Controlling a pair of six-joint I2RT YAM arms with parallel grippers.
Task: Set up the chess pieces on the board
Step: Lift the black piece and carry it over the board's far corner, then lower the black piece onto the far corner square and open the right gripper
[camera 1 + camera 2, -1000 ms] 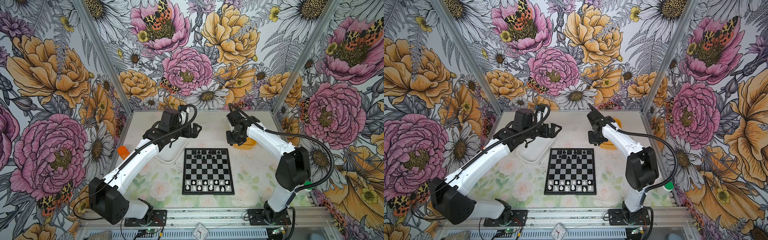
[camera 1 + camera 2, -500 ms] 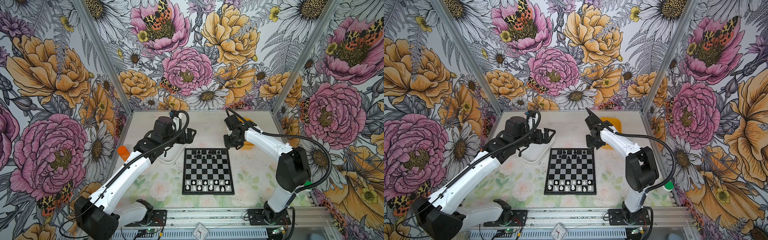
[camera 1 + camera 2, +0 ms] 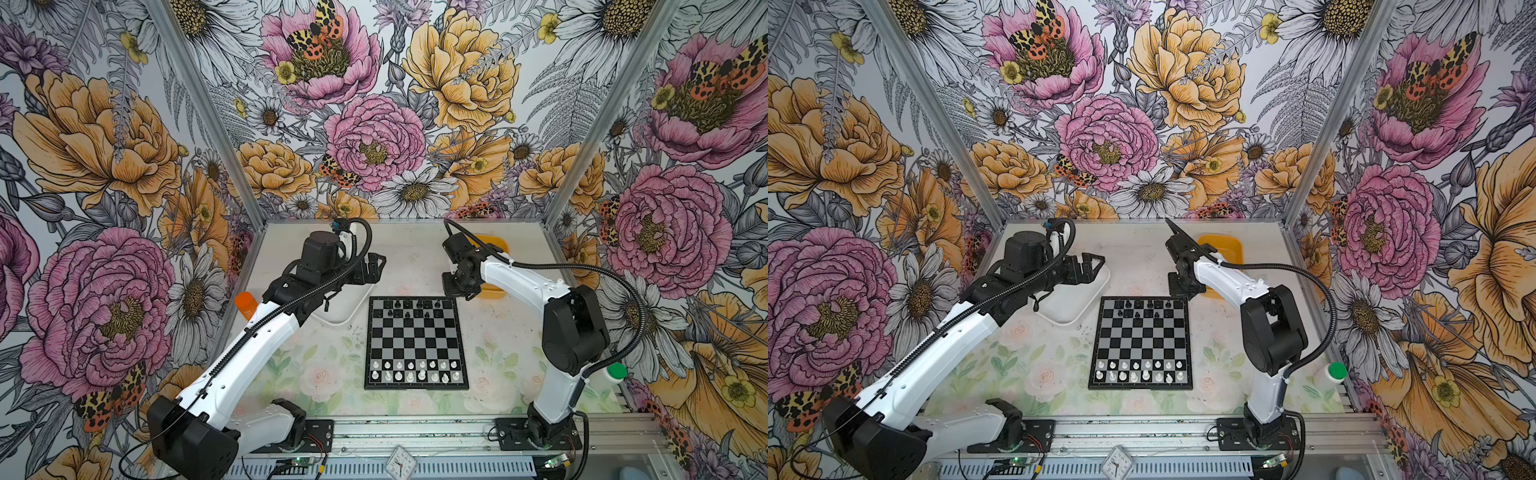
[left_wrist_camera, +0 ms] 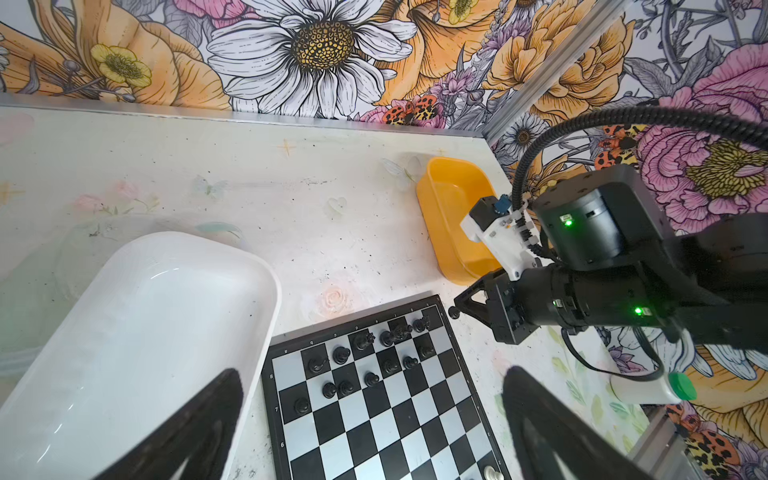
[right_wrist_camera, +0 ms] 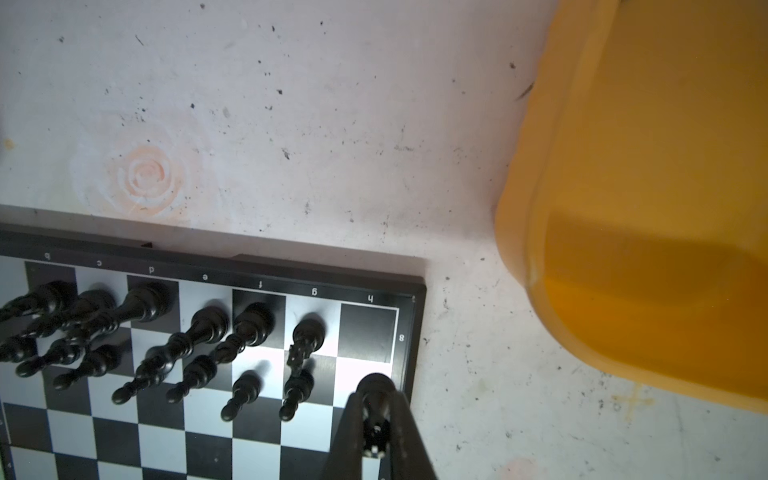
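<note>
at the far left of the table (image 3: 324,365), close to the wall, stands an orange-capped item (image 3: 245,302). beside it the left gripper (image 3: 1094,268) hangs above the white tub (image 3: 1073,301), its jaws spread wide with nothing between them. in the left wrist view its dark fingers (image 4: 208,415) frame the tub's rim and the far part of the chessboard.

the chessboard (image 3: 417,343) lies flat in the middle of the table, just beside the white tub. the black chessmen (image 3: 409,308) stand on its two far rows, bunched unevenly rather than in clean lines. the white chessmen (image 3: 415,371) line its two near rows.

at the board's far right corner the right gripper (image 5: 376,395) points down, its jaws pressed in on a single black piece (image 5: 375,384) and pinching it. in the right wrist view that piece sits over the light edge square next to the dark corner square marked h. whether its base touches the board i cannot tell.

just past that corner lies the yellow tub (image 3: 1229,249), near the board but apart from it. at the near right edge of the table a green-capped bottle (image 3: 1331,372) stands behind the right arm.
</note>
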